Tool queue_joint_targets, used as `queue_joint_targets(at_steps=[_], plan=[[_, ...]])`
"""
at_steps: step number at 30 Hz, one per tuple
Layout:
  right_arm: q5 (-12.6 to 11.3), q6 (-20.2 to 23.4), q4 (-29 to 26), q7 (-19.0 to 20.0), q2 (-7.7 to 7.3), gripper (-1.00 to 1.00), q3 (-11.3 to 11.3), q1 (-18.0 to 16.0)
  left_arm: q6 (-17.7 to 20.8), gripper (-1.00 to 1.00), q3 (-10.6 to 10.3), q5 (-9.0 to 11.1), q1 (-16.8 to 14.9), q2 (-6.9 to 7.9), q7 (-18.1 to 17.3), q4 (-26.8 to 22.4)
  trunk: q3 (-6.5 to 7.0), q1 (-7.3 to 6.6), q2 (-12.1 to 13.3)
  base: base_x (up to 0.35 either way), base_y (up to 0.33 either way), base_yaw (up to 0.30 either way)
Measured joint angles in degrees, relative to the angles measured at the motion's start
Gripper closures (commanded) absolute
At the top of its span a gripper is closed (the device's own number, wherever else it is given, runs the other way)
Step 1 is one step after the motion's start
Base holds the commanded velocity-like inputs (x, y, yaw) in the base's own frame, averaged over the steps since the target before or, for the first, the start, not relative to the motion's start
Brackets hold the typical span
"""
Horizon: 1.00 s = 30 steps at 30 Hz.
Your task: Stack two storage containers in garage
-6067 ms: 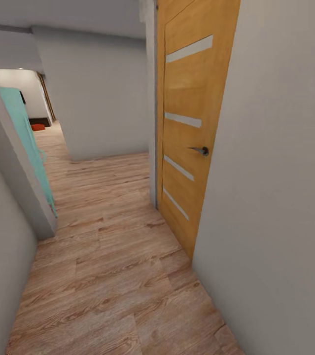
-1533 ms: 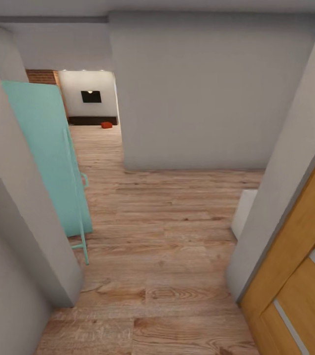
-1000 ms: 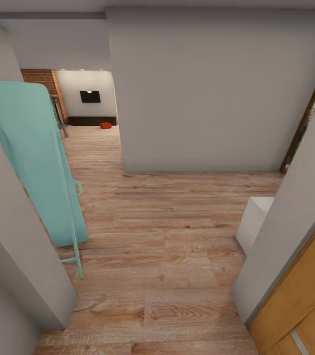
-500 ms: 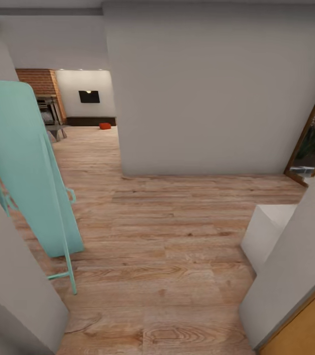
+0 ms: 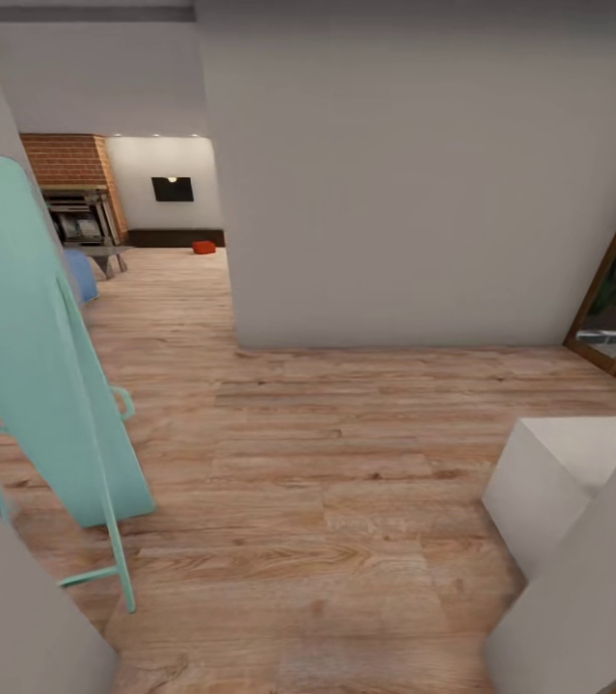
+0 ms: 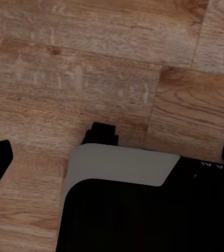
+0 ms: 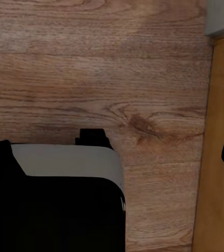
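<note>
Left end effector [image 6: 112,152] points down at grainy light wood planks, its two dark fingertips showing at opposite edges of the wrist view, spread wide with nothing between them. Right end effector [image 7: 112,149] does likewise over the plank floor [image 5: 327,463], fingers apart and empty, an orange wooden door [image 7: 217,157] just beside it. Down the hallway, in the living room [image 5: 153,193] with its brick fireplace [image 5: 66,164] and black TV [image 5: 173,189], a small orange-red storage container [image 5: 203,248] sits on the floor by the low dark cabinet [image 5: 177,237]. A mint-green folding board [image 5: 38,357] leans on thin legs by the left wall; a white block [image 5: 558,482] stands right.
</note>
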Motion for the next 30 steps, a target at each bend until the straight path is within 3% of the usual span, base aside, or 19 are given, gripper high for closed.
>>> queue_joint_targets(at_steps=[30], plan=[[-0.4,0.0,0.0,0.3,0.18,-1.00,0.0,0.0,0.0,-1.00,0.0,0.0,0.0,0.00,0.0,0.0,0.00,0.00,0.0,0.320,0.000,0.000]])
